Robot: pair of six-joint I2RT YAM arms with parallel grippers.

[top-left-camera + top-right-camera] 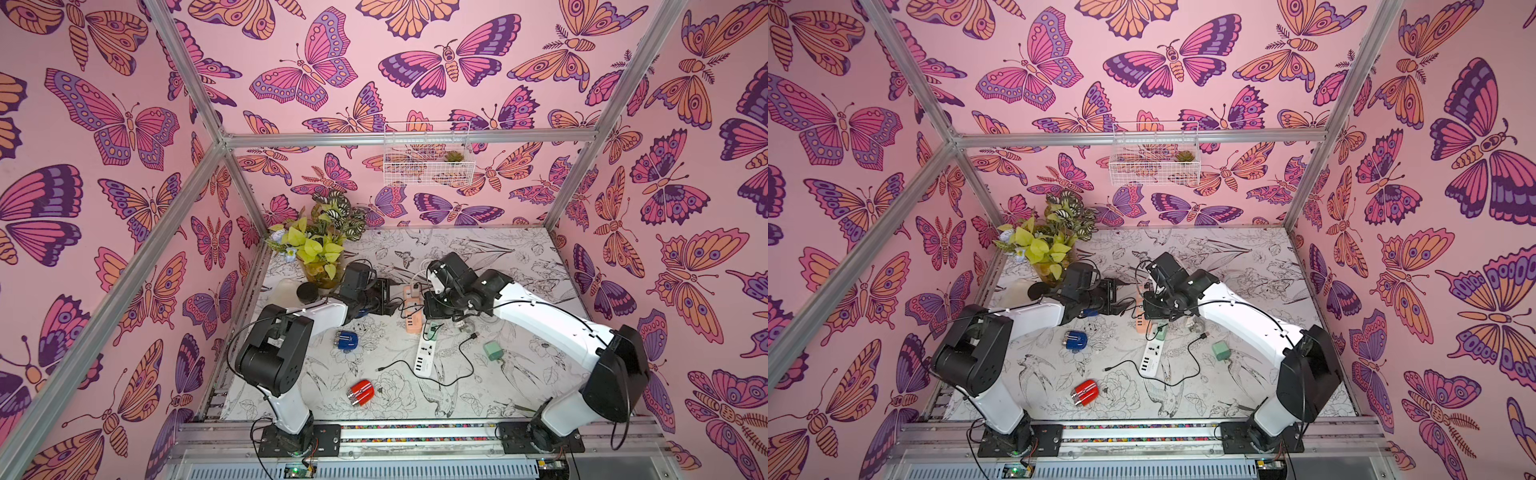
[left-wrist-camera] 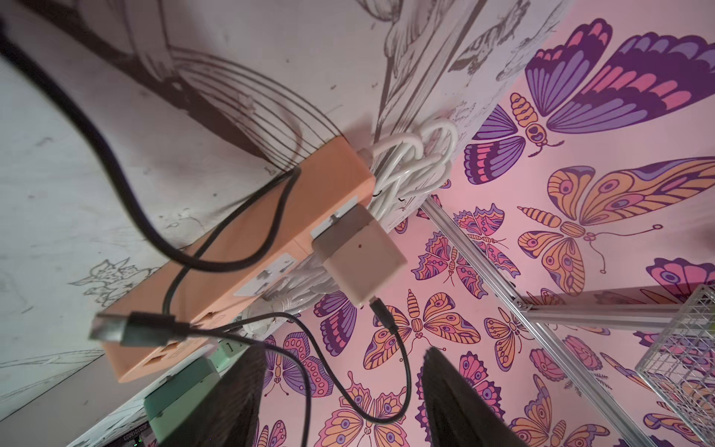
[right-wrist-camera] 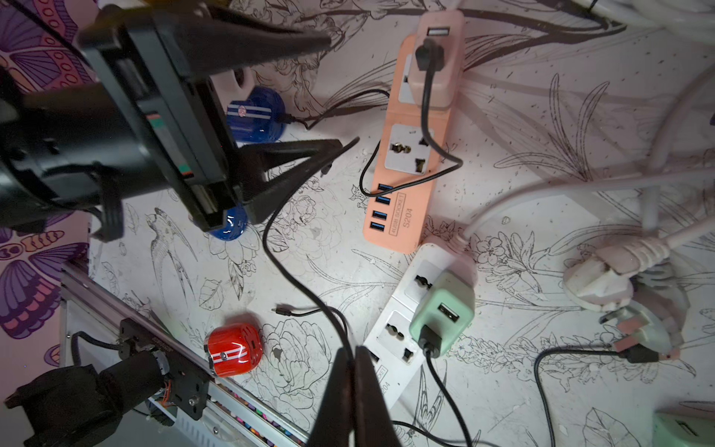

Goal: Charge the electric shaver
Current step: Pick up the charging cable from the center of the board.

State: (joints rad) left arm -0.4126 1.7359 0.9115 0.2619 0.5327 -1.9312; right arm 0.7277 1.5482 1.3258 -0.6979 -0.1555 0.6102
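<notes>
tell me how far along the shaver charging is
Done: a pale adapter sits in the orange power strip, and a thin lead seems plugged into a blue shaver. In hand: the right gripper is shut on a black cable; the left gripper is open. Left: a USB plug hangs unplugged beside that strip.

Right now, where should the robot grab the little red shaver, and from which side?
Take the red shaver across its striped middle, coming straight down from above. It lies on its side with nothing touching it, and its stubby body is rounded, so the middle, away from the silver heads, probably holds best.
</notes>
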